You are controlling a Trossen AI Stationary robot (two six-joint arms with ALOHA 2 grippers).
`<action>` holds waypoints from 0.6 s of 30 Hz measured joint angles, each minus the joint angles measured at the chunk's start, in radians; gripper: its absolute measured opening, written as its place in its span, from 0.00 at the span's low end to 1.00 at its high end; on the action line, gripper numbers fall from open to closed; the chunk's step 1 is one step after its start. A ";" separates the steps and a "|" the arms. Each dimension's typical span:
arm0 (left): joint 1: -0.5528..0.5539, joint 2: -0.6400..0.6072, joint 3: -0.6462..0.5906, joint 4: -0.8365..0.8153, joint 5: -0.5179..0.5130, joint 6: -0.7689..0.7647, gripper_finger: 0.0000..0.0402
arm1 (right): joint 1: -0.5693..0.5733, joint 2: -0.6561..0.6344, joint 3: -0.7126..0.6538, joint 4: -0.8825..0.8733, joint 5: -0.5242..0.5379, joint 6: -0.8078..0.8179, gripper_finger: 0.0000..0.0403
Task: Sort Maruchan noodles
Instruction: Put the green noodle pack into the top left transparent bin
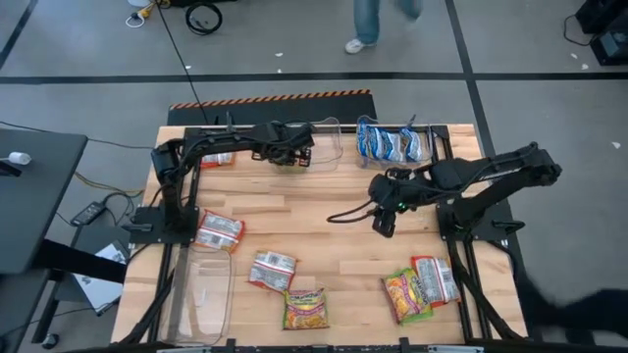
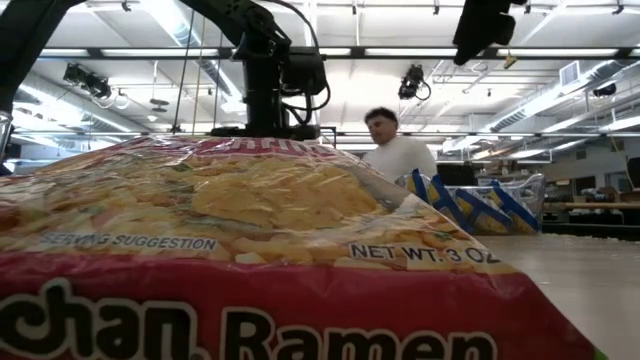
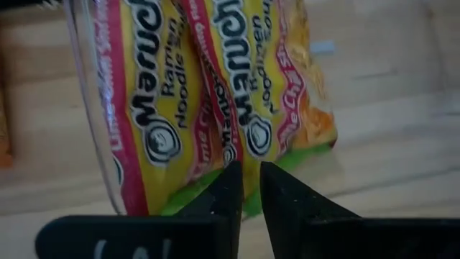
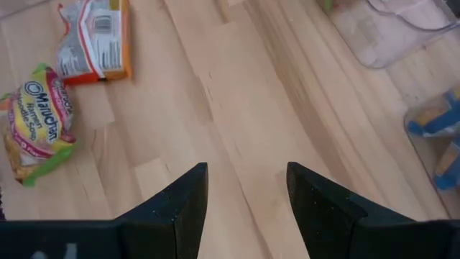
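Note:
Two yellow-green Maruchan noodle packets [image 3: 215,93] stand on edge in a clear tub [image 1: 329,142] at the table's far middle. My left gripper [image 3: 246,191] hangs over them, pointing steeply down, with only a narrow gap between its fingers. Blue-and-white packets [image 1: 391,143] fill a second tub to the right. Loose packets lie flat on the wood: red-orange ones [image 1: 218,232] [image 1: 272,270] and yellow-green ones [image 1: 306,309] [image 1: 405,294]. My right gripper [image 1: 385,226] hangs open over bare wood, right of centre, holding nothing. My left gripper has its fingertips [image 3: 230,187] at the edge [image 3: 251,183] of the nearer yellow-green packet, coming from above. A strip of the packet shows in the narrow gap. I cannot tell whether the fingers touch it. The packet stands in the tub beside the other one.
A large clear tub [image 1: 201,289] lies at the near left. One packet [image 1: 218,157] lies by the left arm's base, another [image 1: 439,277] at the near right. In the low view a packet [image 2: 250,250] fills the foreground. A person [image 2: 395,150] stands beyond the table.

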 joint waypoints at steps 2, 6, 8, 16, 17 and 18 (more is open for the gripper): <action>0.000 -0.017 0.000 0.001 0.004 0.013 0.14 | -0.001 -0.006 0.000 0.000 -0.002 -0.005 0.48; -0.006 -0.091 0.000 0.008 -0.019 0.133 0.14 | 0.051 0.010 0.001 -0.018 -0.022 0.007 0.48; -0.014 -0.144 -0.001 0.008 -0.031 0.206 0.14 | 0.100 0.042 0.001 -0.032 -0.030 0.021 0.48; -0.107 -0.386 -0.001 0.017 -0.071 0.516 0.14 | 0.359 0.280 0.001 0.012 -0.180 -0.057 0.48; -0.122 -0.414 -0.001 0.017 -0.071 0.545 0.14 | 0.384 0.312 0.001 0.019 -0.215 -0.055 0.48; -0.138 -0.441 -0.001 0.014 -0.071 0.569 0.14 | 0.409 0.342 0.001 0.026 -0.248 -0.034 0.48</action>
